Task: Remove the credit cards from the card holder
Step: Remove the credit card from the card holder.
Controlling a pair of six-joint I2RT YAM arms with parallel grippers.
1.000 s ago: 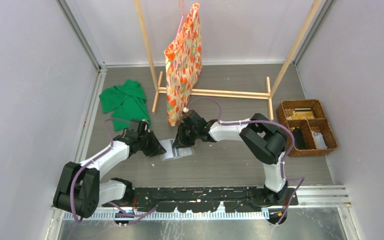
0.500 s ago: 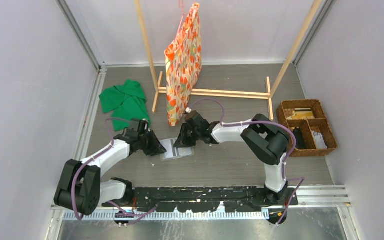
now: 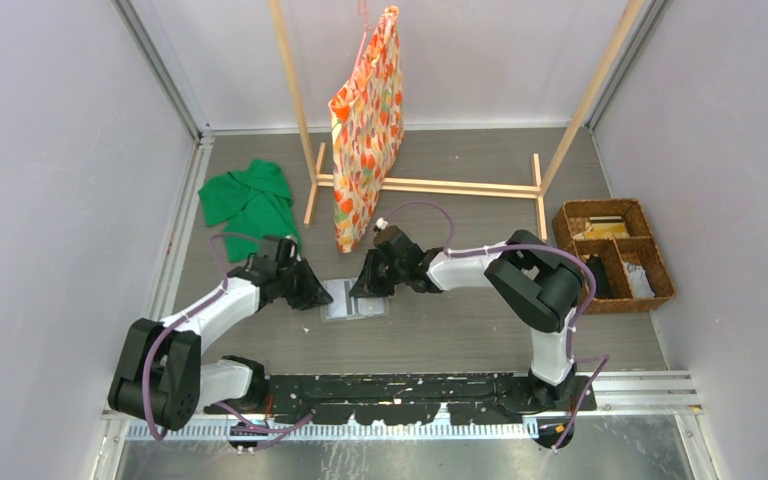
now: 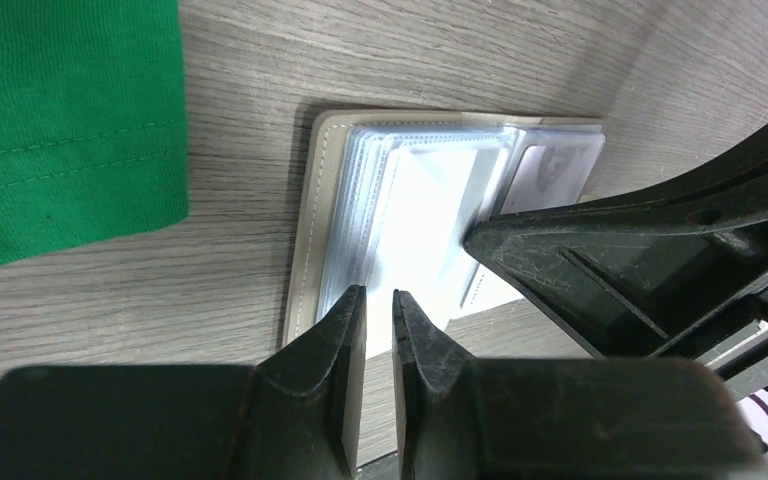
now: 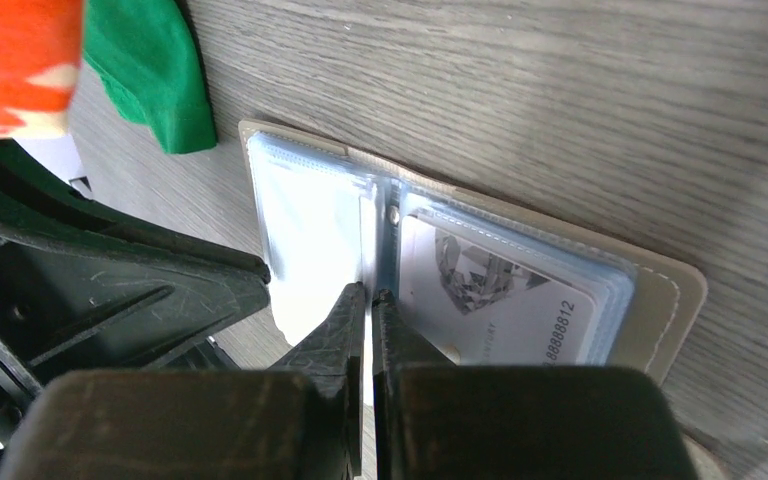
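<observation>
The card holder (image 3: 345, 299) lies open on the table between my two grippers, its grey cover (image 4: 318, 200) (image 5: 665, 290) down. A white card (image 4: 430, 230) (image 5: 310, 240) sticks out past the near edge of its left page. A printed card (image 5: 500, 290) (image 4: 555, 165) sits in the right page's clear pocket. My right gripper (image 3: 358, 289) (image 5: 370, 296) is shut at the fold, with the white card's edge pinched between its tips. My left gripper (image 3: 322, 297) (image 4: 378, 300) rests at the holder's near left edge. Only a narrow slit separates its jaws, and the table shows through it.
A green cloth (image 3: 250, 200) (image 4: 60, 120) lies left of the holder, close to the left arm. An orange patterned bag (image 3: 368, 130) hangs from a wooden rack (image 3: 440, 186) behind it. A brown wicker basket (image 3: 615, 255) stands at the right wall.
My right gripper's jaws have closed at the holder's fold and its wrist has drifted slightly right. The left arm has stayed in place.
</observation>
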